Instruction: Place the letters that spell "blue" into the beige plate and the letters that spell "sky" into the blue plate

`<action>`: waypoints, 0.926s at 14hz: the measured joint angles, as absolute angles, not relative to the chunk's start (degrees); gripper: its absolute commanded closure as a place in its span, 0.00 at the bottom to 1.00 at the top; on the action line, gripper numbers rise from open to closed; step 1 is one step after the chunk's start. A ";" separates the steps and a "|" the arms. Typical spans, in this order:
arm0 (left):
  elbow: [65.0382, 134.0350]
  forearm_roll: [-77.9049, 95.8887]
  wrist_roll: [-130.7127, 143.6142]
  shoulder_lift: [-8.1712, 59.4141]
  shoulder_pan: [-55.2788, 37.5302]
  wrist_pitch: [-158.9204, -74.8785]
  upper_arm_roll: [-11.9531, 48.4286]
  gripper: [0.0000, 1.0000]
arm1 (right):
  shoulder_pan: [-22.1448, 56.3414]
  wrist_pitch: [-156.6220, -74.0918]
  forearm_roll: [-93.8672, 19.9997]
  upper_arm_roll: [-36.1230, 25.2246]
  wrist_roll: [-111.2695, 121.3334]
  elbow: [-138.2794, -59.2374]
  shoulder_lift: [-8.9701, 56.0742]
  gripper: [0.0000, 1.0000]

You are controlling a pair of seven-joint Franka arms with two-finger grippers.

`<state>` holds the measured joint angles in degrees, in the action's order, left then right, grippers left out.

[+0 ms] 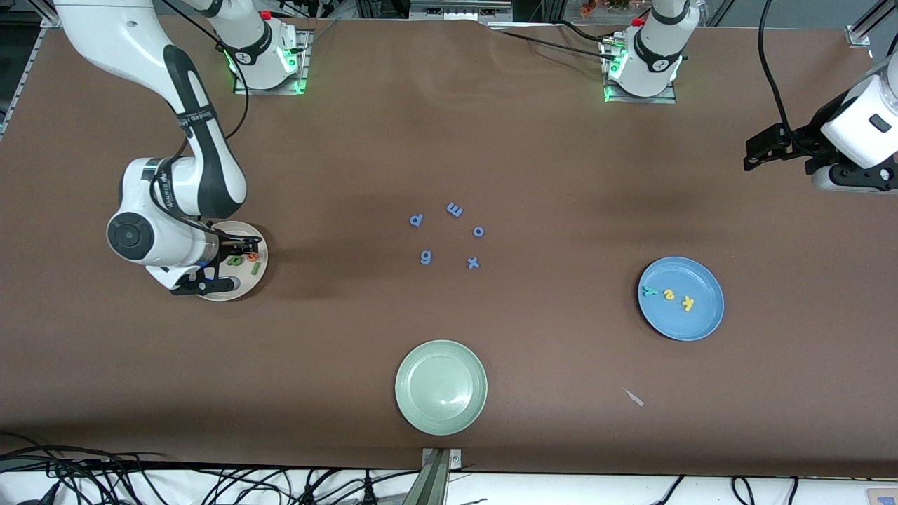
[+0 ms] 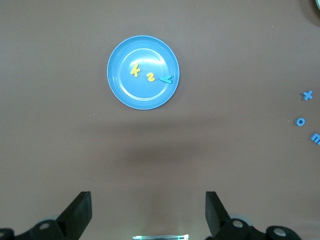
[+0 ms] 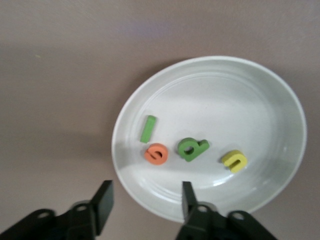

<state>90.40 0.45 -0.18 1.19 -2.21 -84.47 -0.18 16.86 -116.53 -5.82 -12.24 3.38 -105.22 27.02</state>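
Fingers (image 3: 104, 202) of the right gripper (image 3: 145, 200) stood spread with nothing between them when I checked the right wrist view, hanging over the beige plate (image 3: 260, 95) at the right arm's end of the counter (image 1: 449, 140). All four letters lay in that cream dish, low in the frame and just above the fingertips: the green straight bar l (image 3: 148, 128) tilted slightly, the orange e (image 3: 156, 153) just beside its lower end, the dark green b (image 3: 192, 148) next to that, and the yellow u (image 3: 234, 159) a little apart toward the plate's middle. None of them touched the fingers. From the front camera I saw the same plate (image 1: 247, 286) at middle left, half hidden under the right arm's wrist.

Over at the upper right edge of the front frame the left gripper (image 1: 775, 149) waited in the air above bare counter, and its wrist camera showed its fingers (image 2: 77, 212) wide apart at the bottom, empty. Well clear of them, in the upper middle of that view, sat the blue plate (image 2: 120, 90), a plain round medium-blue dish holding the yellow k (image 2: 135, 70), the yellow s (image 2: 150, 76) and the teal y (image 2: 166, 78) in a loose row.

Five periwinkle letters (image 1: 449, 235) were scattered at the front frame's centre, with a pale green plate (image 1: 440, 387) below them near the bottom edge.
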 measured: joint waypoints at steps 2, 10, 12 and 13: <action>90.40 0.45 -0.18 1.19 -2.21 -84.48 -0.18 0.00 | 16.91 -110.79 -5.84 -12.13 3.36 -101.09 26.62 0.00; 90.41 0.45 -0.18 1.20 -2.20 -85.97 -0.24 0.00 | 17.28 -87.44 -5.30 -12.16 2.95 -86.72 23.63 0.00; 90.41 0.45 -0.18 1.22 -2.19 -86.22 -0.27 0.00 | 17.22 -83.62 -4.15 -12.18 2.84 -84.10 21.91 0.00; 90.43 0.45 -0.18 1.24 -2.18 -86.22 -0.30 0.00 | 17.04 -83.38 -3.62 -12.07 2.82 -84.08 20.55 0.00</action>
<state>90.43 0.45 -0.18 1.24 -2.18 -86.22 -0.30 17.04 -83.38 -3.62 -12.07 2.82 -84.08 20.55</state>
